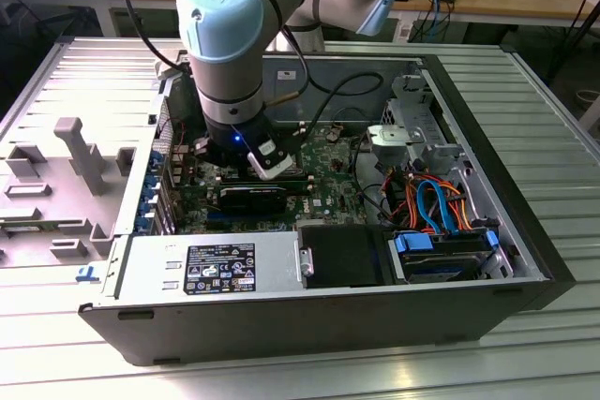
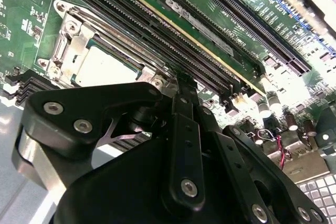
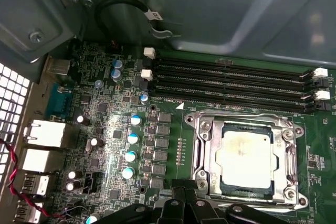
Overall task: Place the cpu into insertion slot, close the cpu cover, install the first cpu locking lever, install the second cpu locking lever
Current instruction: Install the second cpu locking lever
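Down inside the open computer case [image 1: 525, 259], low over the motherboard [image 1: 328, 185], with the gripper [image 1: 265, 162] just beside the socket [image 3: 247, 158]. Chip [image 3: 245, 158] seated in that socket, cover plate [image 3: 207, 153] closed flat around it, close beyond the fingertips [image 3: 181, 203] in the first wrist view. Memory slots [image 3: 231, 85] on the far side of the socket from the gripper, running side by side. Capacitors [image 3: 131, 137] and rear ports [image 3: 44, 132] off to one side of the socket, near the case wall. In the exterior view, power supply [image 1: 211, 269] along the near edge, drive [image 1: 441, 255] and cables [image 1: 436, 203] toward the exterior view's right, well apart from the gripper.
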Robot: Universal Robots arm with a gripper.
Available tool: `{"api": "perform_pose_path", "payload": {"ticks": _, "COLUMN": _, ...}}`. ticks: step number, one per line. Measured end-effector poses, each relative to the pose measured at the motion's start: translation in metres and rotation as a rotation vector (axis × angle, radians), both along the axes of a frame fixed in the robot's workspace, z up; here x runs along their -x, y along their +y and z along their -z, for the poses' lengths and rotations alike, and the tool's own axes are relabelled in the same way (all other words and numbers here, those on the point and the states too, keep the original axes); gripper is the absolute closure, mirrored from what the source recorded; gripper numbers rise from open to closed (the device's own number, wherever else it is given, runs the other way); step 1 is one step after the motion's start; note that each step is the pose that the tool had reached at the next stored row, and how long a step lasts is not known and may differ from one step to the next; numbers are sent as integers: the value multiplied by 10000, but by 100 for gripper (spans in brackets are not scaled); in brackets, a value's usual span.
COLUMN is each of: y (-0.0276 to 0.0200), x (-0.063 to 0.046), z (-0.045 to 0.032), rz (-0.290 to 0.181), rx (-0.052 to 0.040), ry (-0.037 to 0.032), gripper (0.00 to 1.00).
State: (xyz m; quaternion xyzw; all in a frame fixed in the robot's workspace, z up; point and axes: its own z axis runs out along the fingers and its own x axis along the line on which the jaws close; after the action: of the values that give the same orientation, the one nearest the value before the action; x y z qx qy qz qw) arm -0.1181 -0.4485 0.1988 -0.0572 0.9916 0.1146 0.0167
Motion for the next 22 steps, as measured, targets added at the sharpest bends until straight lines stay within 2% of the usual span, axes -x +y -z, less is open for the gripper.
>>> {"api": "perform_pose_path", "payload": {"ticks": 7, "y": -14, "x": 0, "z": 5, "rz": 1, "rx": 1, "ry": -3, "gripper": 89}}
{"api": "perform_pose_path", "payload": {"ticks": 14, "y": -15, "x": -19, "z": -44, "rz": -2, "rx": 4, "ry": 1, "gripper": 89}}
{"api": "perform_pose_path", "payload": {"ticks": 19, "y": -2, "x": -203, "z": -44, "rz": -1, "rx": 4, "ry": 60, "gripper": 89}}
{"api": "perform_pose_path", "payload": {"ticks": 22, "y": 45, "x": -334, "z": -44, "rz": 1, "rx": 5, "ry": 97, "gripper": 89}}
